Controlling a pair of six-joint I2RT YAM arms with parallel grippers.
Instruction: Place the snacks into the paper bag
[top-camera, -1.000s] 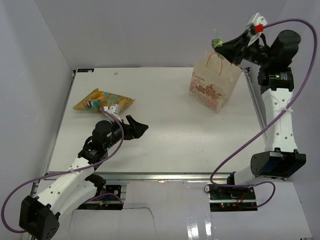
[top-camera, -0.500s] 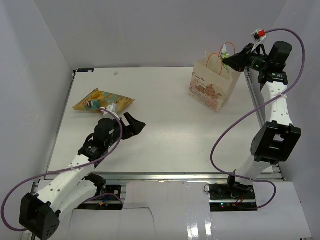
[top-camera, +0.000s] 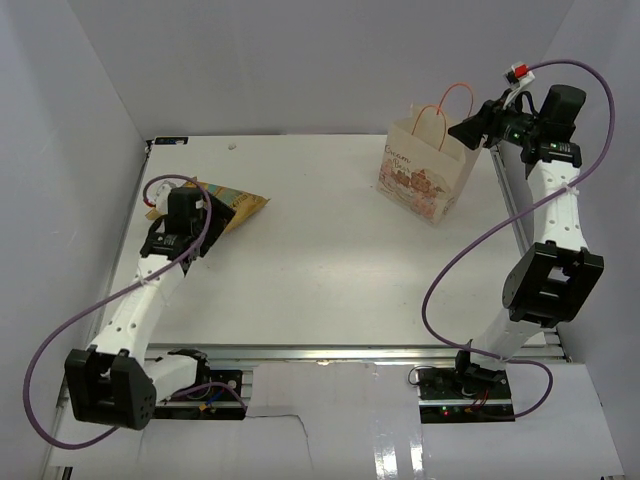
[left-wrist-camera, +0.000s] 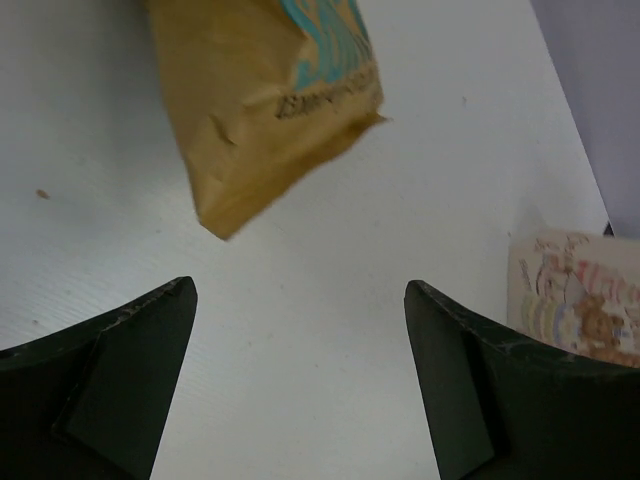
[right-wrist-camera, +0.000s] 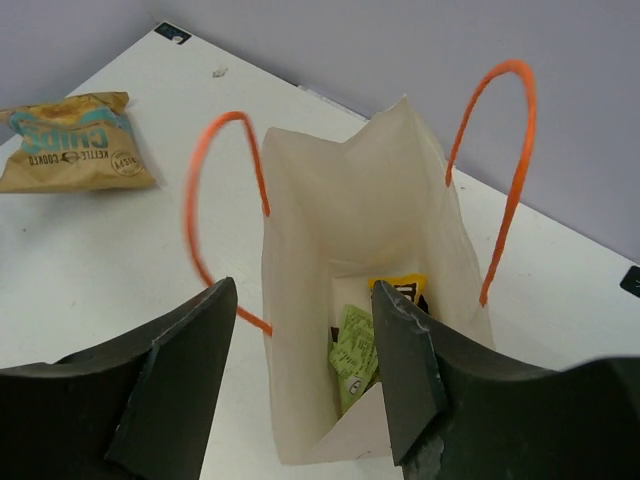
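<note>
The cream paper bag (top-camera: 428, 182) stands upright at the back right with its orange handles up. My right gripper (top-camera: 468, 130) hovers open and empty just above the bag's mouth (right-wrist-camera: 350, 240). Inside lie a green packet (right-wrist-camera: 352, 360) and a yellow bar (right-wrist-camera: 400, 290). The yellow-orange chip bag (top-camera: 240, 203) lies flat at the back left, partly hidden by my left arm. My left gripper (top-camera: 190, 235) hangs wide open over bare table, just short of the chip bag's corner (left-wrist-camera: 260, 100), touching nothing. In the wrist views the left gripper (left-wrist-camera: 300, 290) and right gripper (right-wrist-camera: 305, 290) hold nothing.
Grey walls close in the white table (top-camera: 330, 270) on the left, back and right. A purple cable (top-camera: 470, 260) loops from the right arm over the table's right side. The paper bag (left-wrist-camera: 580, 300) shows at the right edge of the left wrist view.
My right gripper has opened and the green packet it held now lies inside the paper bag. My left arm has swung left and back, up to the chip bag.
</note>
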